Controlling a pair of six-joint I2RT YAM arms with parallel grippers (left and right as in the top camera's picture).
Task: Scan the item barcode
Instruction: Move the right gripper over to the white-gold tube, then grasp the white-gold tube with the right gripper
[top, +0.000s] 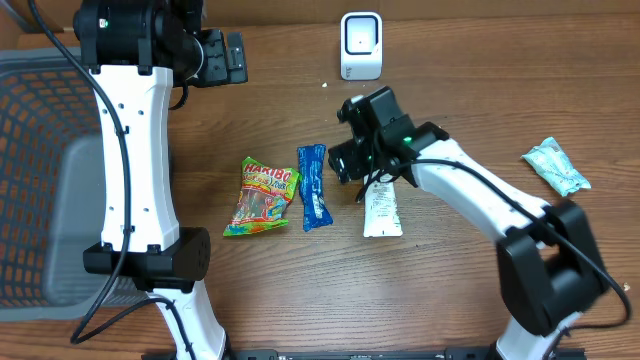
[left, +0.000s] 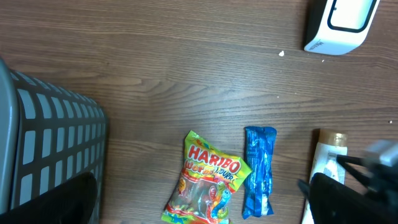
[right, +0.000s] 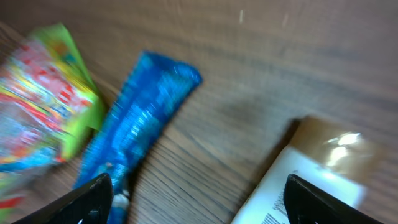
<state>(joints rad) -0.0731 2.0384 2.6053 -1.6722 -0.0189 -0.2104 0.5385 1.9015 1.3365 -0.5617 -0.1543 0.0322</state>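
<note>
Found the right gripper hanging over the table, its fingers spread wide and pinching nothing. Placed the packet, judged to be the item to scan, just near and right of that gripper, flat on the wood and touching nothing else. Read its long axis as running far to near, with the brown end far, almost under the gripper, and the white printed body stretching nearward. In the right wrist view, saw that brown end close by one finger rather than centred between the two, and the blue bar close by the other. Could make out part of a barcode even in so blurred a view. Judged a small shift rightward necessary to straddle the packet across its short width. Located the scanner at the far edge, well apart from the packet, nearly in line with its long axis and a little left. Reckoned on a carry running almost straight farward over bare wood, window side of the scanner facing near. Found the left gripper spread too and empty, far left beside the basket, well apart from the packet. Counted the right arm as clearly the nearer.
</note>
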